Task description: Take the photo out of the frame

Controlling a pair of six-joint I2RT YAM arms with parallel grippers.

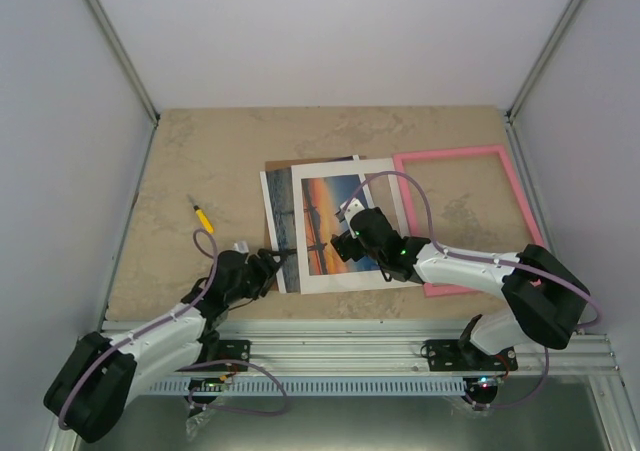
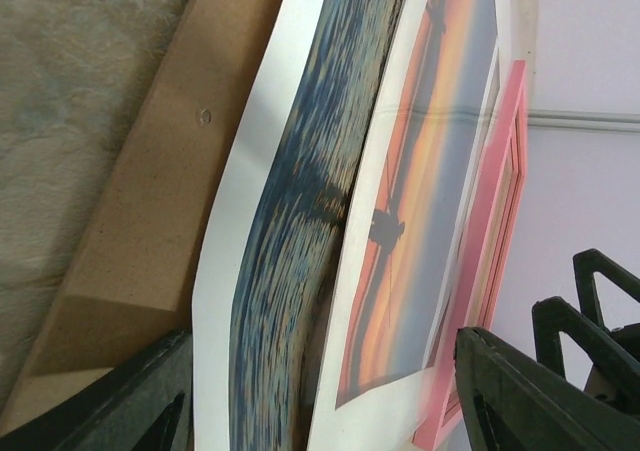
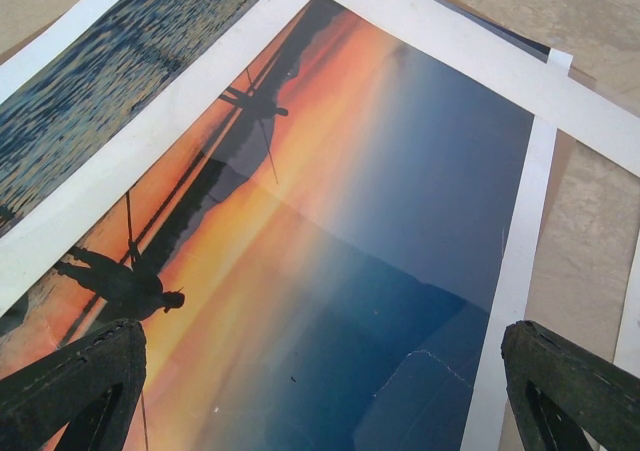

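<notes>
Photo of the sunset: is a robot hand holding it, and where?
No, nothing is held. The right gripper hangs open above the photo; the left gripper is open too, the paper edges loose between its jaws.

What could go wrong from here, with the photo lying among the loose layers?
1. The open left claw sits at the edge where photo, mat and board overlap; it may pinch several layers together.
2. The open right claw hangs over the photo; pressing down could crease it.
3. The right arm crosses the frame's near rail and might drag it.
</notes>
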